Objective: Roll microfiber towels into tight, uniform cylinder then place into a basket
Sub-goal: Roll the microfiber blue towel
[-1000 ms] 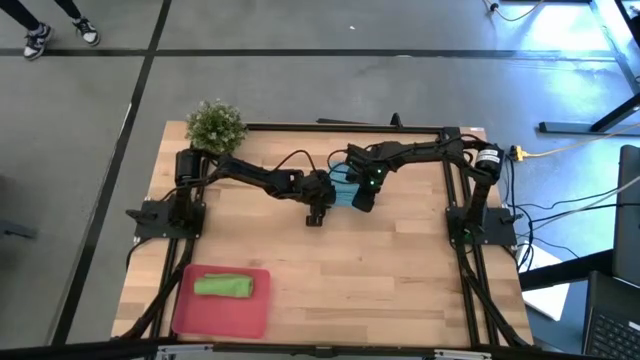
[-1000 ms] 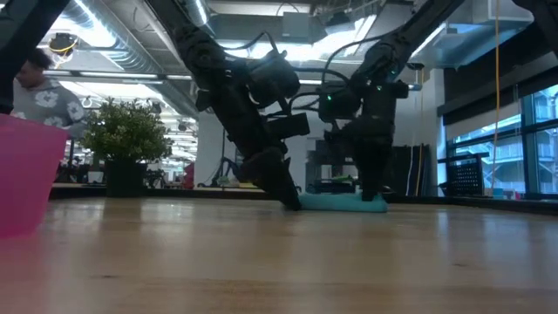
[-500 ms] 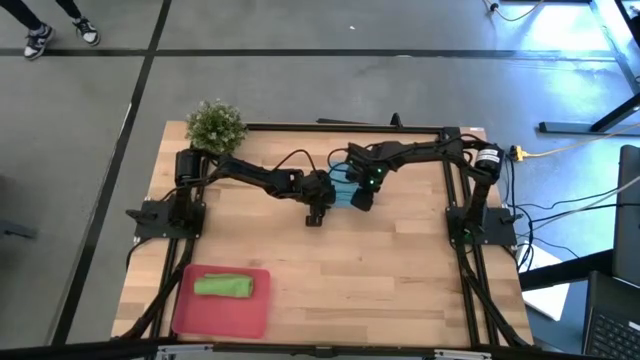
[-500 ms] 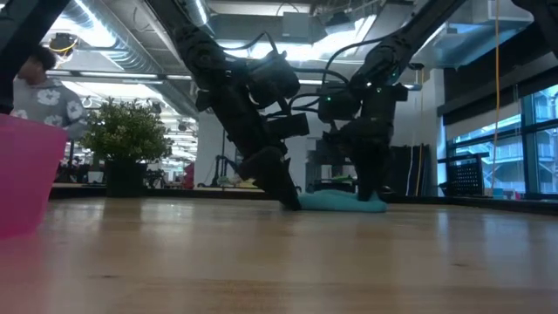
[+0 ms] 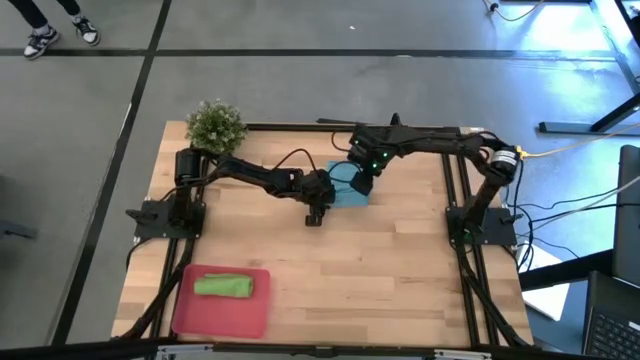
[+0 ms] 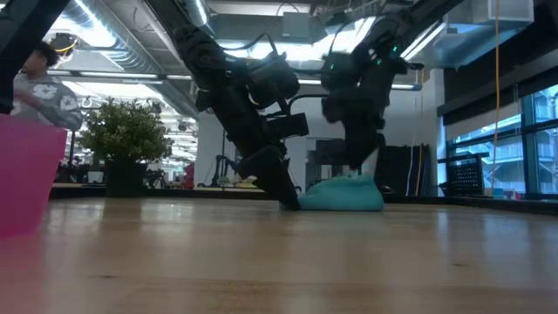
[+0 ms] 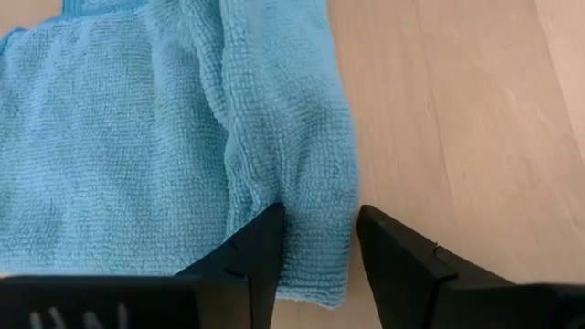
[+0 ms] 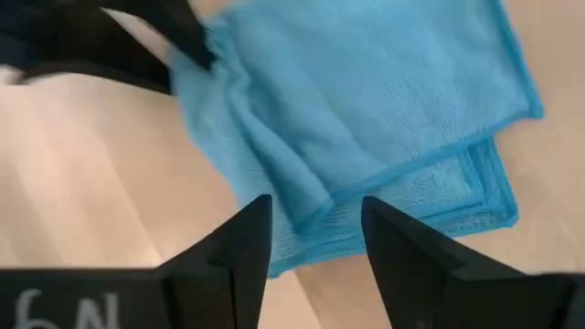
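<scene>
Two soft microfiber towels are in this job, and one is already done: the lime green rolled towel lies inside the shallow pinkish-red plastic basket at the near left corner of the wooden surface.

Farther back, in the middle, lies the light blue microfiber towel. It is not a neat roll yet. It looks folded over in loose, bumpy layers, with its stitched edges sticking out on one side.

The left gripper is low on the surface at the towel's near edge. Its fingers are part open around a folded ridge of the blue cloth. They should close firmly, so the towel cannot slide while it gets rolled.

The right gripper hangs just above the far side of the towel. Its fingers are apart and hold nothing.

To do this step well, I think the right gripper should come down on the loose folded edge, pinch all the layers together, and turn them over slowly toward the left gripper's side. Small, even turns should keep the roll tight and the same thickness along its length. If only the top layer gets caught, the roll may come out lopsided.

Farthest away, a small bushy green plant stands at the back left corner.
</scene>
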Robot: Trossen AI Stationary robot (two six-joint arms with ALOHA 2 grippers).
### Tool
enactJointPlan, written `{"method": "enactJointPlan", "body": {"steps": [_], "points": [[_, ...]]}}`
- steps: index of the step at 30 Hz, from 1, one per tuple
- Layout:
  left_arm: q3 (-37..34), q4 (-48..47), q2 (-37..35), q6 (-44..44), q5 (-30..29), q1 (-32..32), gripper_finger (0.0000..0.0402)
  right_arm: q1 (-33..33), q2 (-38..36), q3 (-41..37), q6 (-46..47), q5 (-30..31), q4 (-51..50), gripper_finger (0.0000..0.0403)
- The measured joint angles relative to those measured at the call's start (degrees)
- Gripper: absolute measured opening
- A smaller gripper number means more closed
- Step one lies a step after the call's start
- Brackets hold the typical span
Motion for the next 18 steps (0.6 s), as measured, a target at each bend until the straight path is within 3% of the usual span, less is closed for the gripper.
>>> {"method": "enactJointPlan", "body": {"steps": [7,18], "points": [[0.0,0.0,0.0,-1.4,-0.1,0.4,0.0137,4.1,-3.1,-0.3,-7.8,-10.2,2.1,0.0172],[-0.1,0.0,0.0,-1.6,-0.4,0.5,0.0137,5.2,1.8,-1.2,-16.7,-12.7,4.8,0.0172]]}}
